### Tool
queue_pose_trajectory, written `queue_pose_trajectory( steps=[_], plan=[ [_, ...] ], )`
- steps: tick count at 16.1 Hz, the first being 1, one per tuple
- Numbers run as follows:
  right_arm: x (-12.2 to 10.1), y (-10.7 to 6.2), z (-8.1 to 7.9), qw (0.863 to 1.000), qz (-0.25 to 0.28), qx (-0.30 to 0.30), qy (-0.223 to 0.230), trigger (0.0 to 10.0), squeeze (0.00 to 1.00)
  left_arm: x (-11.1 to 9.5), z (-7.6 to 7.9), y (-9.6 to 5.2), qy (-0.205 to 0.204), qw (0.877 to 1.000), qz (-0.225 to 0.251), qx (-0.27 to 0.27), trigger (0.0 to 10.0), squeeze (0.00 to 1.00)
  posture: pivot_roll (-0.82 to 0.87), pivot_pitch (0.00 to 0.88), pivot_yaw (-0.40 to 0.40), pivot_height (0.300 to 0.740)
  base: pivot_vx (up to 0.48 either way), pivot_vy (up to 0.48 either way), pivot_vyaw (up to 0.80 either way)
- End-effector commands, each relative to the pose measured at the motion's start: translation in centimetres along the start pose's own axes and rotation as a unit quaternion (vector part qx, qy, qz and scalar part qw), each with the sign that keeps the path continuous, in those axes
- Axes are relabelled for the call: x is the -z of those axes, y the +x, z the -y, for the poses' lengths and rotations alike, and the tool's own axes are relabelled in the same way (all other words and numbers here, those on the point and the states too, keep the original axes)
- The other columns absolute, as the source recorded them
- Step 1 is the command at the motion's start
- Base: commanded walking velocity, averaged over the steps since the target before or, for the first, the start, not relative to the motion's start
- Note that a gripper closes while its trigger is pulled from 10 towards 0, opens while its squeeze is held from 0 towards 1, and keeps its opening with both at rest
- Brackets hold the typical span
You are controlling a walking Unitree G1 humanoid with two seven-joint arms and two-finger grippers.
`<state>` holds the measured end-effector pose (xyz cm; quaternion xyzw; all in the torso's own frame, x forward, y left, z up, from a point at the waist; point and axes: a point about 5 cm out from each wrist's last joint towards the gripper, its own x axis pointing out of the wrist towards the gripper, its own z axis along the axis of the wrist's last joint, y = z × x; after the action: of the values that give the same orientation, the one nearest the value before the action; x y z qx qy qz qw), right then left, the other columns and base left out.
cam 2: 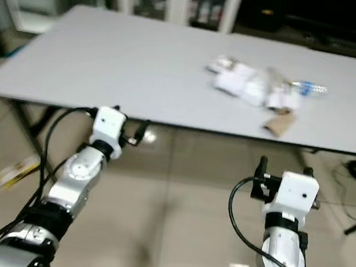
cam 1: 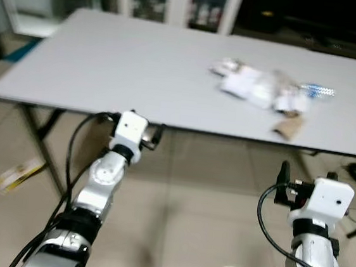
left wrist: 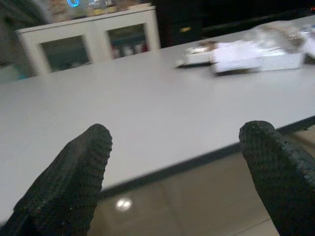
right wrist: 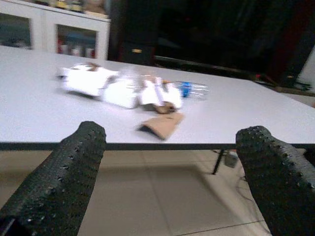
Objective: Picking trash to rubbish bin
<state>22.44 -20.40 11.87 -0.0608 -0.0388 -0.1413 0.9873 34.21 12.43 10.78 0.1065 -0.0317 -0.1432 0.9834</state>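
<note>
- Left eye view shows our two arms raised short of a long grey bench [cam 1: 109, 62], with the left gripper [cam 1: 154, 137] just under its near edge and the right gripper [cam 1: 285, 183] lower, over the tiled floor [cam 1: 189, 205].
- Our left fingers [left wrist: 74, 182] stand wide apart with nothing between them; beyond their tips lies the bench edge, and past that the bench top.
- Our right fingers [right wrist: 64, 182] are spread just as wide and hold nothing; the bench edge runs across beyond their tips.
- The trash [right wrist: 118, 86] lies on the bench well ahead of the right fingers: a heap of crumpled white paper and wrappers, with a brown cardboard piece [right wrist: 161, 125] nearest the fingers and a clear plastic bottle [right wrist: 192, 90] at the far side of the heap.
- From the left fingers, the same heap sits far off toward the right-hand end of the bench.
- A white cabinet [left wrist: 93, 42] with glass doors stands behind the bench.
- A yellow-and-white scrap [cam 1: 19, 175] lies on the floor beside a bench leg, well apart from the left fingers.
</note>
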Motion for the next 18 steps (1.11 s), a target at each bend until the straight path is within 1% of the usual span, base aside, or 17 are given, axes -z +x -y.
queue_pose_trajectory(
  steps=[1,5,12,13,15,16,18],
  plan=[
    [-0.38,0.13,0.59,1.0,0.009,0.011,-0.01,10.0,0.0,-0.39,0.57,0.27,0.002,1.0,0.006,0.008,10.0,0.0,0.17,0.034,-0.054,0.74,0.469,0.0,0.0],
    [-0.46,0.28,0.28,1.0,0.009,0.011,-0.01,10.0,0.0,-0.13,0.56,0.2,0.003,1.0,0.0,0.007,10.0,0.0,0.17,0.034,-0.053,0.74,0.463,0.0,0.0],
    [-0.57,0.38,0.03,1.0,0.007,0.012,-0.008,10.0,0.0,0.3,0.38,0.05,0.003,1.0,-0.012,0.001,10.0,0.0,0.17,0.042,-0.056,0.74,0.293,-0.372,0.0],
    [-0.53,0.36,-0.08,1.0,0.005,0.011,-0.008,10.0,0.0,0.45,0.28,-0.01,0.003,1.0,-0.016,-0.002,10.0,0.0,0.17,0.043,-0.057,0.74,0.0,-0.439,0.0],
    [-0.49,0.37,-0.12,1.0,0.004,0.01,-0.007,10.0,0.0,0.52,0.23,-0.05,-0.013,1.0,-0.016,-0.009,10.0,0.0,0.17,0.044,-0.058,0.74,0.0,-0.431,0.0],
    [-0.44,0.4,-0.18,1.0,0.003,0.009,-0.007,10.0,0.0,0.45,0.2,-0.04,-0.023,1.0,-0.012,-0.011,10.0,0.0,0.17,0.043,-0.059,0.74,0.0,0.0,0.0],
    [-0.41,0.49,-0.28,1.0,0.002,0.008,-0.006,10.0,0.0,0.43,0.21,-0.04,-0.017,1.0,-0.012,-0.01,10.0,0.0,0.18,0.043,-0.058,0.74,0.0,0.0,0.0]
  ],
)
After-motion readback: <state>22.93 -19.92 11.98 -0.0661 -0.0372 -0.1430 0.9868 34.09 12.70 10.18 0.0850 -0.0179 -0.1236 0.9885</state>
